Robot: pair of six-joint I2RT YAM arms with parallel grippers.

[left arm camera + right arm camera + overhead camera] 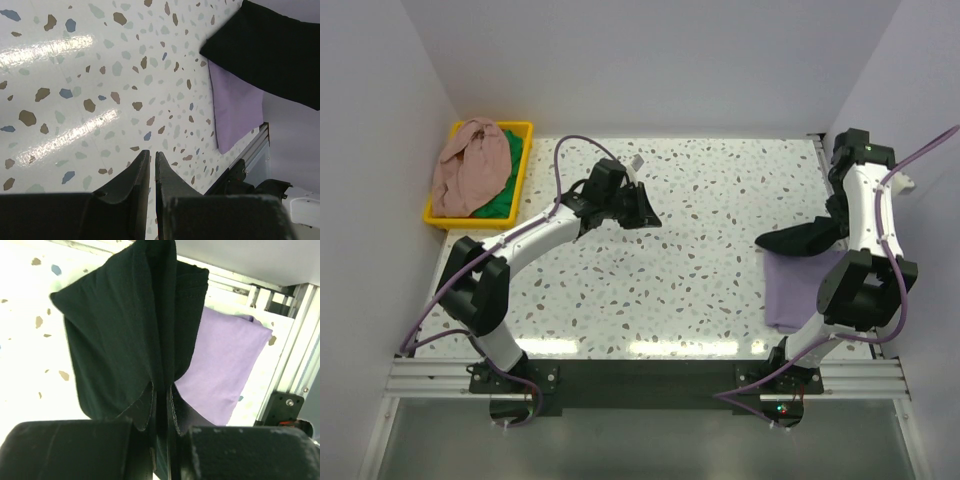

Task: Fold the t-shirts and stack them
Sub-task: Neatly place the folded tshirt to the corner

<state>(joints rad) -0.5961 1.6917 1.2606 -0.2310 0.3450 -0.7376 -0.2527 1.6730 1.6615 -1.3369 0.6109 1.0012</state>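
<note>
Yellow bin (pixel 520 127) at the table's (pixel 700 200) far left corner holds two crumpled shirts, a pink t-shirt (pixel 465 165) over a green t-shirt (pixel 505 192). Four shirts in all: the folded lavender t-shirt (pixel 795 290) lies flat by the right near edge, and the black t-shirt (pixel 115 335) hangs over it, pinched in the closed jaws of the right gripper (pixel 160 390). The left gripper (pixel 152 156) hovers mid-table, jaws a thin slit apart, holding nothing. Speckled tabletop stretches between the arms
</note>
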